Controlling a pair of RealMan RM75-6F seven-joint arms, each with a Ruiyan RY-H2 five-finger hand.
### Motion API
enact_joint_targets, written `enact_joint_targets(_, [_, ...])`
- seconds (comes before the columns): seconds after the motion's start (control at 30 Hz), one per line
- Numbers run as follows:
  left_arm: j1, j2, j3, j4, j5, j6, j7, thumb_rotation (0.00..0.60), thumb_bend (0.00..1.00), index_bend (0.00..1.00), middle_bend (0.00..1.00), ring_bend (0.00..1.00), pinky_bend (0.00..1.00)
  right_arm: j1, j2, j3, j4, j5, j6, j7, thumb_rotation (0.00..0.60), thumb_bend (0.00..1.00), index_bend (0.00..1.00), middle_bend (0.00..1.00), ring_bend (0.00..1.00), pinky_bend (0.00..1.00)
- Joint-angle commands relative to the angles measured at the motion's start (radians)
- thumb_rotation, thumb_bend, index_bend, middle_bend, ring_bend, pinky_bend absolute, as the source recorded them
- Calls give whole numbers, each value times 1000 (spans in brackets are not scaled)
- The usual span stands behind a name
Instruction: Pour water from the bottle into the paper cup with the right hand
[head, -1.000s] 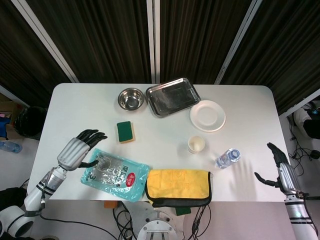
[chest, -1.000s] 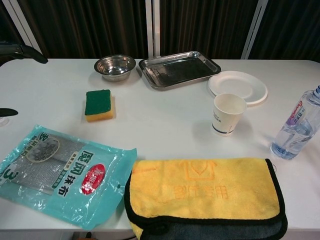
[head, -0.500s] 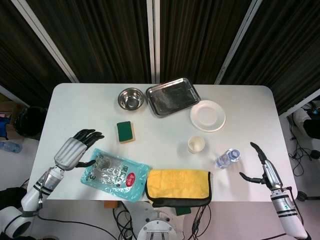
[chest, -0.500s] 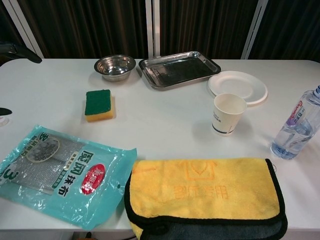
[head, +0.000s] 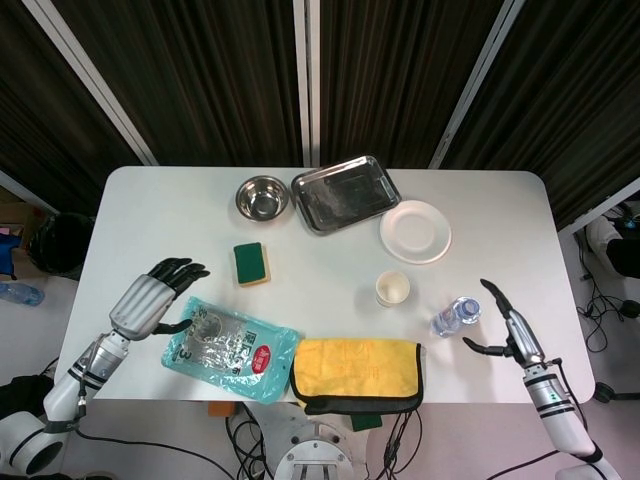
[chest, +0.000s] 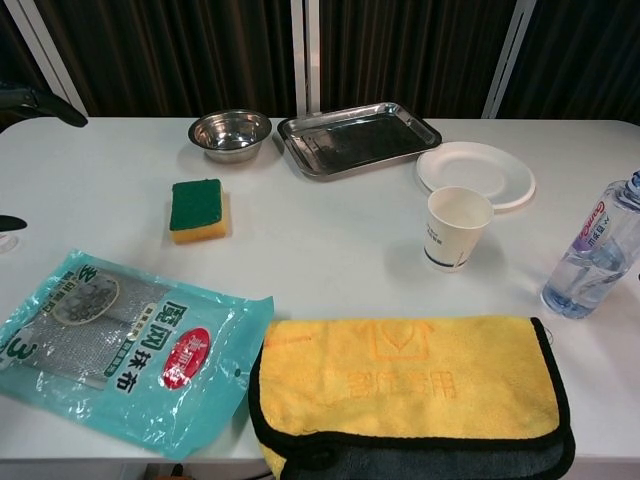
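A clear water bottle (head: 455, 316) (chest: 598, 253) with a blue cap stands upright at the table's right front. Left of it and slightly further back stands the white paper cup (head: 392, 289) (chest: 456, 228), upright and apparently empty. My right hand (head: 508, 332) hovers open just right of the bottle, fingers spread toward it, a small gap between them; the chest view does not show it. My left hand (head: 152, 296) hovers open at the left, fingers over the edge of a teal packet (head: 230, 347); only dark fingertips (chest: 40, 103) show at the chest view's left edge.
A yellow cloth (head: 357, 373) lies at the front, close below the cup and bottle. A white plate (head: 415, 231), steel tray (head: 345, 192) and steel bowl (head: 262, 198) sit at the back. A green sponge (head: 251, 263) lies left of centre.
My right hand has moved left from the table's right edge to just beside the bottle. The left hand has barely shifted. Bottle and cup have not moved.
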Motion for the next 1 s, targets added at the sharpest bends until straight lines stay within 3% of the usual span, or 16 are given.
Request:
enact_joint_targets(0.03, [0,1,-1,-2,0,0,3,596,132,187,171,124,167,6,-8,0,7,2,-5,-10,600,139,0,0,0,0])
enact_joint_targets(0.83, [3,3,0,0,0,2,2,597,132,186,171,125,167,33,-43,-6,0,10,-23,-67,600,176,0,0,0,0])
enact_joint_targets(1.0, [2,2,-1,3,0,2,0,597,132,186,171,124,167,39,-45,-6,-6,11,-28,-69,600,176,52,0,0,0])
